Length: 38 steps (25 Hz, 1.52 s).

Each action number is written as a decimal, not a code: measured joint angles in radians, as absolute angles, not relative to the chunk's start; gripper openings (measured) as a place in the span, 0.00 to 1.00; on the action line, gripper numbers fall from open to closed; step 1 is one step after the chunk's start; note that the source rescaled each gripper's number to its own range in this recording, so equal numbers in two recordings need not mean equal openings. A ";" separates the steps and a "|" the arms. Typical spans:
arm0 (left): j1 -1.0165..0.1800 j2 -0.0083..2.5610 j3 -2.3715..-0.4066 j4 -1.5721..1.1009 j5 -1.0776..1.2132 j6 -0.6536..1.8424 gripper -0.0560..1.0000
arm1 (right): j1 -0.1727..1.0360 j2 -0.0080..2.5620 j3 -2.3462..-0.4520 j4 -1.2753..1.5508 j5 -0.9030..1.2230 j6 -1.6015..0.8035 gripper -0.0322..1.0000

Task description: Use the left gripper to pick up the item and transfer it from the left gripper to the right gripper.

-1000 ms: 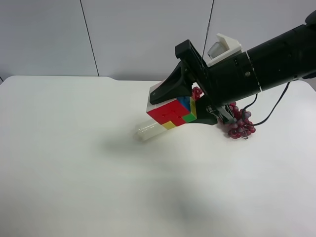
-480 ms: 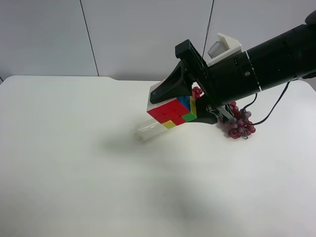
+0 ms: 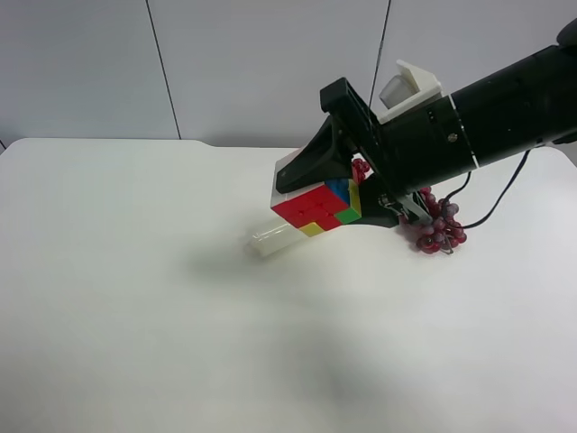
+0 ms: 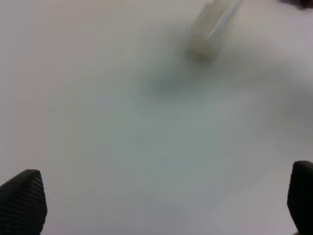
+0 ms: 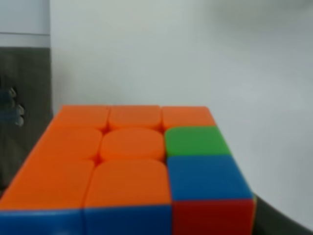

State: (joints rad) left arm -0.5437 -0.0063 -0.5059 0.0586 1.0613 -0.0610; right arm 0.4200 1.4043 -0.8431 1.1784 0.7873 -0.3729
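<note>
Your right jaws clamp the cube [image 3: 317, 206] above the table [image 3: 135, 316]; your left jaws gape empty, so the handover looks complete.

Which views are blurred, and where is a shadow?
Left wrist view: all soft, clear tube and left claw blurred. Right wrist view: the Rubik's cube is close, slightly unfocused. Exterior high view: sharp; faint shadow on the table beside the tube.

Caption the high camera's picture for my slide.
Robot arm holds a Rubik's cube over a white table with clear tube and red beads.
</note>
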 joint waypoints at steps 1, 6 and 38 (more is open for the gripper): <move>-0.505 -0.006 -0.506 0.059 1.061 -0.061 1.00 | 0.420 1.404 -0.843 1.156 0.785 -0.374 0.03; -0.282 -0.006 -0.506 0.059 1.061 -0.061 1.00 | 0.420 1.404 -0.843 1.028 0.785 -0.374 0.03; 0.068 -0.006 -0.506 0.059 1.061 -0.061 1.00 | 0.420 1.724 -0.843 0.089 0.578 -0.095 0.03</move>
